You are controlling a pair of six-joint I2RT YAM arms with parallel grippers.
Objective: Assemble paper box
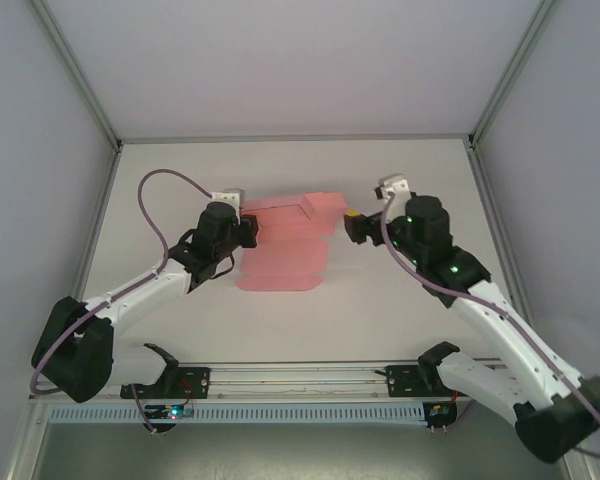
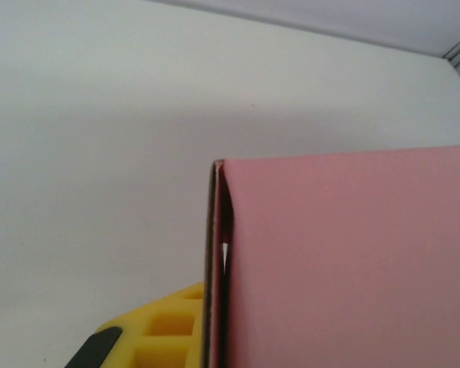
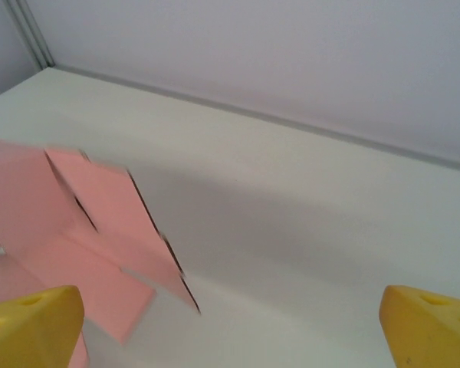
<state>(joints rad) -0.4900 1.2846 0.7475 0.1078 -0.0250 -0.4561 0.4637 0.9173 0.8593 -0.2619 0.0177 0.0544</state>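
Observation:
The pink paper box (image 1: 285, 250) lies at the table's middle as a partly folded die-cut sheet, its far panels raised. My left gripper (image 1: 248, 232) is at the sheet's left edge. In the left wrist view a doubled pink panel (image 2: 345, 261) stands on edge right against one yellow finger (image 2: 161, 330), hiding the other finger, so the gripper looks shut on the card. My right gripper (image 1: 352, 225) hovers just off the sheet's right end. It is open wide, and between its yellow fingertips (image 3: 31, 326) there is only table. The sheet's flaps (image 3: 100, 230) lie to its left.
The white table (image 1: 400, 300) sits inside a frame with grey walls on three sides. A rail (image 1: 300, 378) with the arm bases runs along the near edge.

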